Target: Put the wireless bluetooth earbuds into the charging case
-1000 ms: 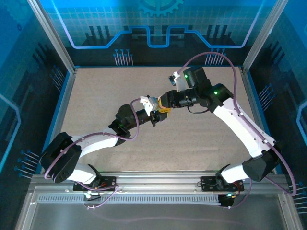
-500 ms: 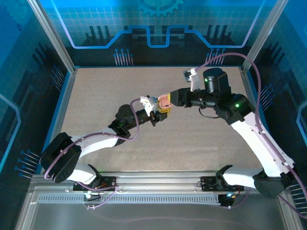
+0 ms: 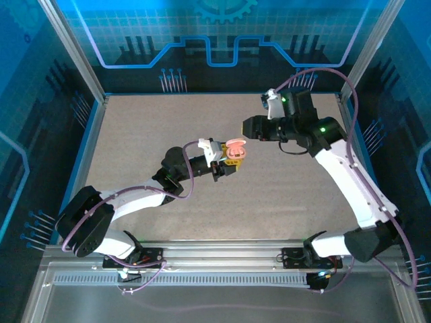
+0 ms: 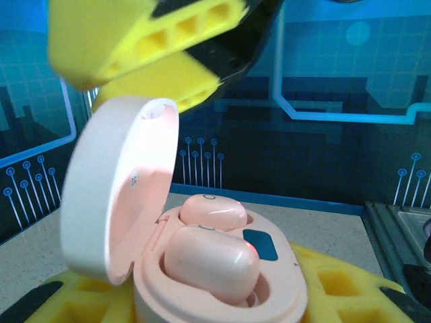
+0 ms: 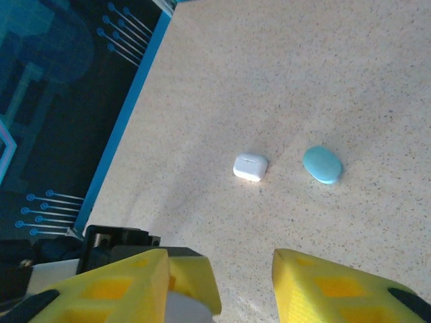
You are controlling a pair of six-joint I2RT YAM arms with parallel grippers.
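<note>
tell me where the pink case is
Top view, centre: the pink case is gripped in the left hand, with the right hand just right of it.

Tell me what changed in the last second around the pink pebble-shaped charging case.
The right gripper pulled back to the right, off the pink pebble-shaped charging case, its jaws apart and empty. The left gripper stayed put, clamped on that open case, both glossy pink earbuds seated inside.
</note>
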